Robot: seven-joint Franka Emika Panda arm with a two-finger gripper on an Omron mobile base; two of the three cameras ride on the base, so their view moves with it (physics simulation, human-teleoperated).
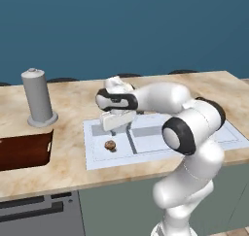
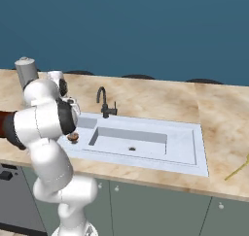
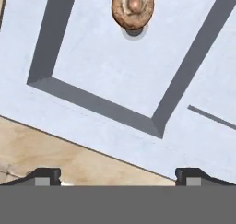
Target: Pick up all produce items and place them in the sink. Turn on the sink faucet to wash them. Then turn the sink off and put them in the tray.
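On my hand view the tool (image 3: 118,174) sits at the bottom edge with its two dark fingertips (image 3: 44,174) spread wide to the lower left and lower right, nothing between them, so I read it as open and empty. The tan-brown mottled produce item (image 3: 133,6) lies at the top centre of that view, on the floor of a sink basin and right over the small drain hole, well apart from the fingertips. Between them I see the basin's grey wall, the flat pale rim of the sink (image 3: 92,135) and a strip of marbled desk (image 3: 55,149) at lower left.

In my left base view the same brown item (image 1: 110,144) rests in the left basin of the sink (image 1: 92,160), below and slightly left of the arm's hand. The dark reddish-brown tray (image 1: 24,152) lies at the left edge on the desk, with a tall grey cylinder (image 1: 38,97) standing behind it.

In my right base view the black faucet (image 2: 103,103) stands at the back rim of the sink, and a thin yellow stick (image 2: 238,168) lies at the far right.
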